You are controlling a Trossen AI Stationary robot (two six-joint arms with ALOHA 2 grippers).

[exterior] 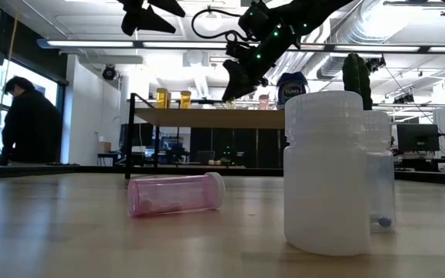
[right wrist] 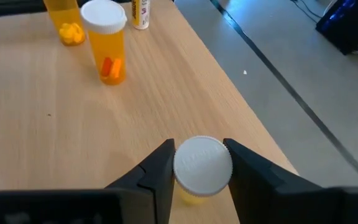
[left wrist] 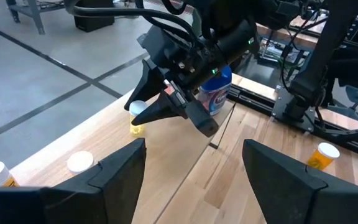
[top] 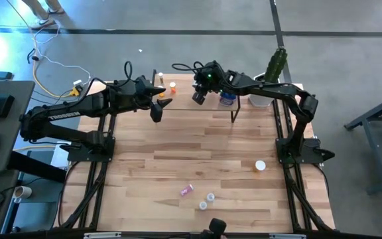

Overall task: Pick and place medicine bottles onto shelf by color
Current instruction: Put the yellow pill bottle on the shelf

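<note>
A white-capped yellowish bottle [right wrist: 202,168] stands on the shelf [right wrist: 166,93] between the right end effector's [right wrist: 199,167] fingers — close around its cap, likely being released near the orange bottle [right wrist: 106,40]. The left end effector [left wrist: 191,168] hovers wide, empty — waiting.

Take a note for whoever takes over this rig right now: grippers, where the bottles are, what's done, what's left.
Right gripper: over the low light-wood shelf, fingers against both sides of a white-capped yellowish bottle; unclear whether it rests on the board.
Left gripper: open, empty, above the shelf's other end.
Done: white-capped orange bottle, yellow bottle and squat blue jar on the shelf.
Left on the table: pink bottle on its side, two clear bottles, one orange bottle.
</note>
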